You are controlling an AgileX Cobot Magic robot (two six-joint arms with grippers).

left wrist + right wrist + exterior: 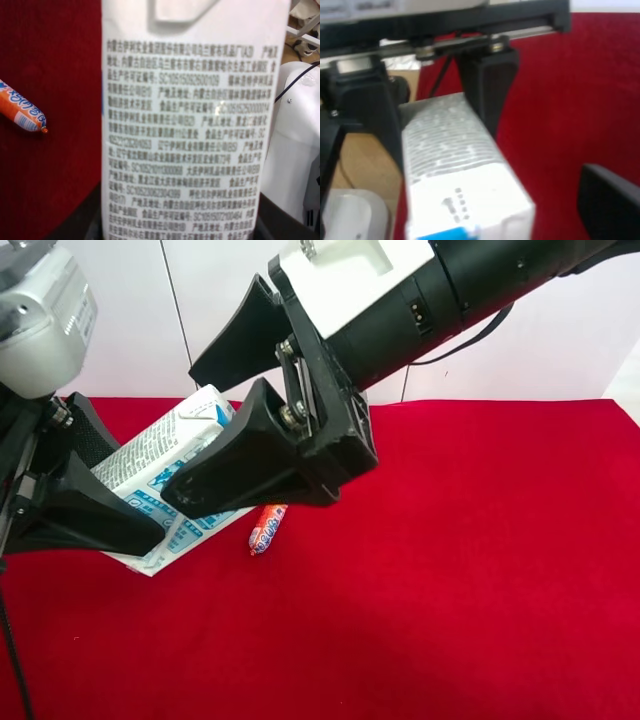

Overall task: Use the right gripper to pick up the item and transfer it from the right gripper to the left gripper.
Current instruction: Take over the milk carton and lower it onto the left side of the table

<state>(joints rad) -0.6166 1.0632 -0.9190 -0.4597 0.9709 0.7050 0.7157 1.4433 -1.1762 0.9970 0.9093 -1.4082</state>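
In the exterior high view you'll find the drink carton (165,465) at about 9 o'clock, tilted, with its gable end toward 1 o'clock and its base toward 7 o'clock. The left gripper (138,490) has it. That's the claw under the light grey module (40,320) at the 10 o'clock corner, and its two black fingers are clamped on opposite sides of the carton's lower half. Your right wrist view shows this grasp too, with one finger (487,85) pressed against each long side of the carton.

The right gripper (183,432) reaches in from 1 o'clock on the thick black arm with the white block (340,275). Its fingers are spread wide around the gable end. The upper finger stands clear of the carton. The lower finger crosses in front of it, and you cannot tell from that view whether they touch. In the right wrist view one of its fingers (610,205) sits well apart from the carton, with red cloth showing between them, so this claw has released.

The left wrist view is filled by the carton's panel of small black print.

An orange wrapped sausage (267,529) lies on the red cloth (480,580) at about 4 o'clock from the carton, just beyond the right gripper's lower finger.
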